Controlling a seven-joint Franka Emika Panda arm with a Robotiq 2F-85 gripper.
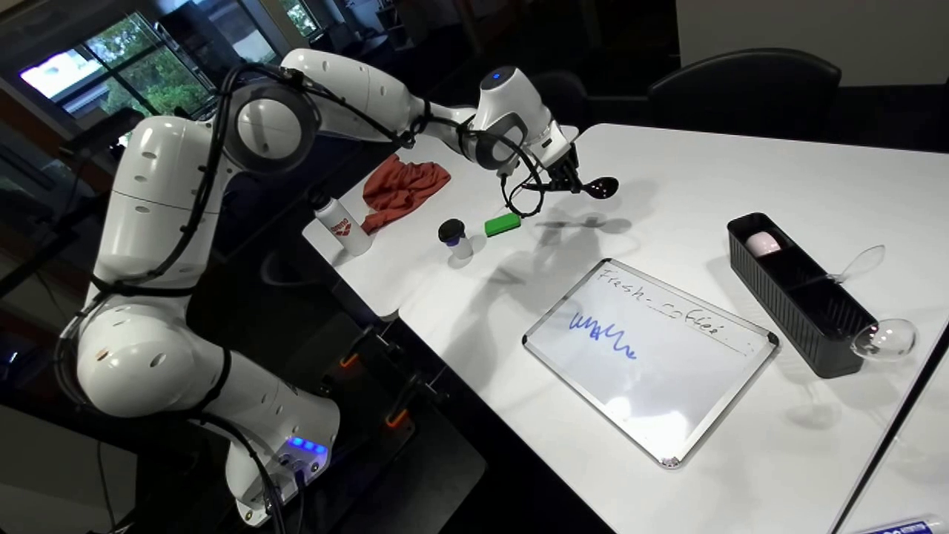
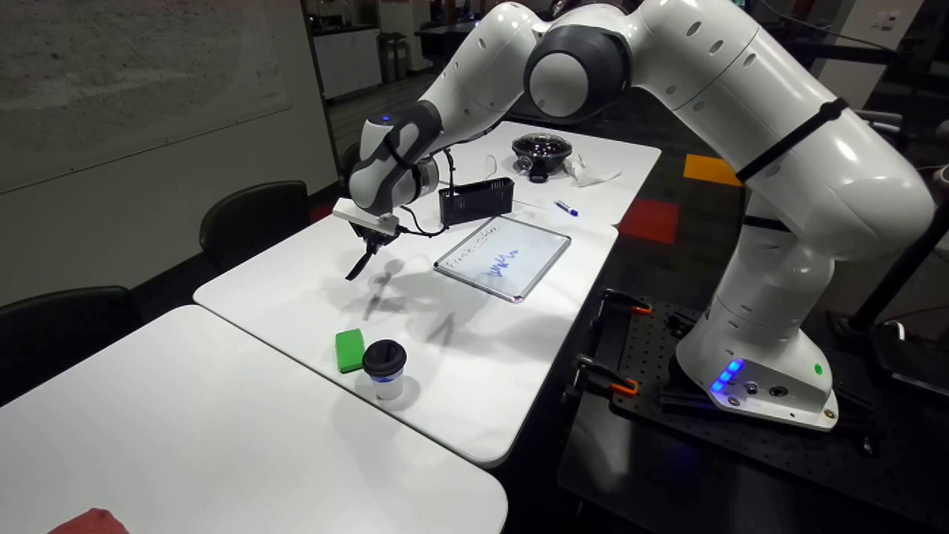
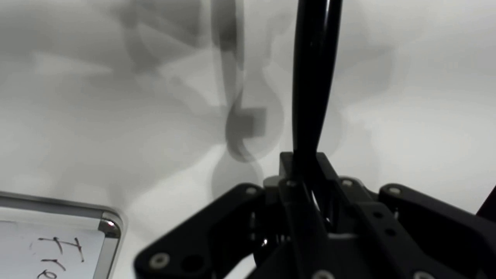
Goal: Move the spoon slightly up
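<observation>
1. Daylight showed at the windows (image 1: 163,85), green leaves (image 1: 130,46) beyond the glass; all around them lay a gloom too deep for me to make much out.
2. White tables (image 2: 185,415) stood edge to edge; soft grey shadows (image 1: 519,282) overlapped on one top.
3. Black chairs (image 2: 256,222) stood near them; behind rose a pale wall (image 2: 245,156) with a broad, smudged panel (image 2: 148,74).
4. Farther off, the floor (image 2: 371,115) bore an orange patch (image 2: 712,169) and a red patch (image 2: 649,221); a white cabinet (image 2: 347,65) stood beside dark bins (image 2: 393,58).
</observation>
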